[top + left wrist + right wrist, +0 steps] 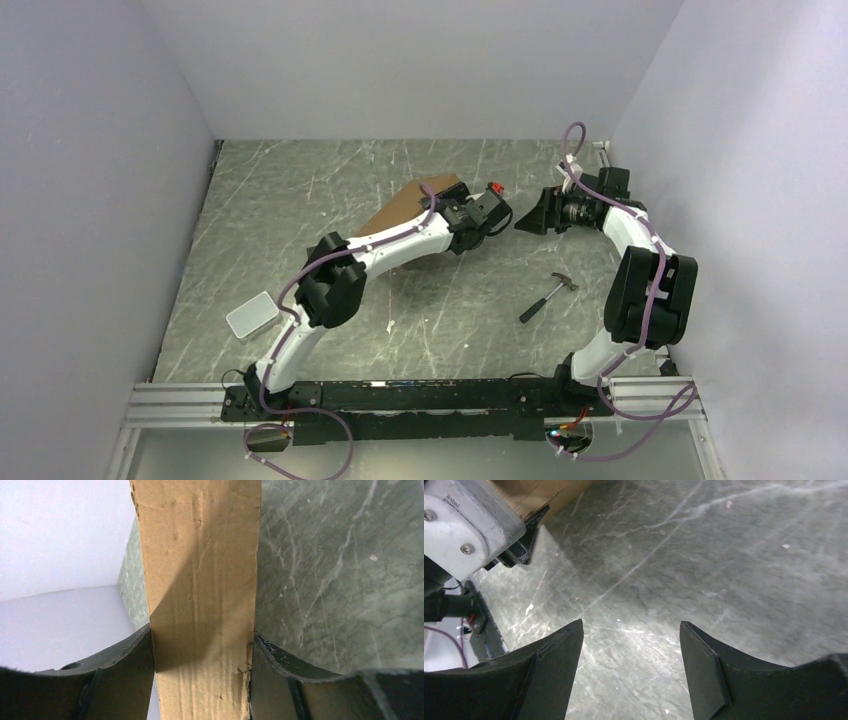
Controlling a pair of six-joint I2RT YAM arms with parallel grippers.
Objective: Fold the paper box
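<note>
Overhead, a tin (252, 314) lies by the table's (330, 170) left edge, a hammer (548, 297) right of centre; farther back, mid-table, the box (405, 205) is tilted up. Only the left wrist view shows the left gripper (202, 647) pinching its panel (both fingers (125, 680) touching); the right gripper (631, 630) gapes empty

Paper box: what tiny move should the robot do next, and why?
Probably open the left fingers to let go of the paper box. The left fingers pinch one cardboard panel, while the right ones hang open and empty nearby.
</note>
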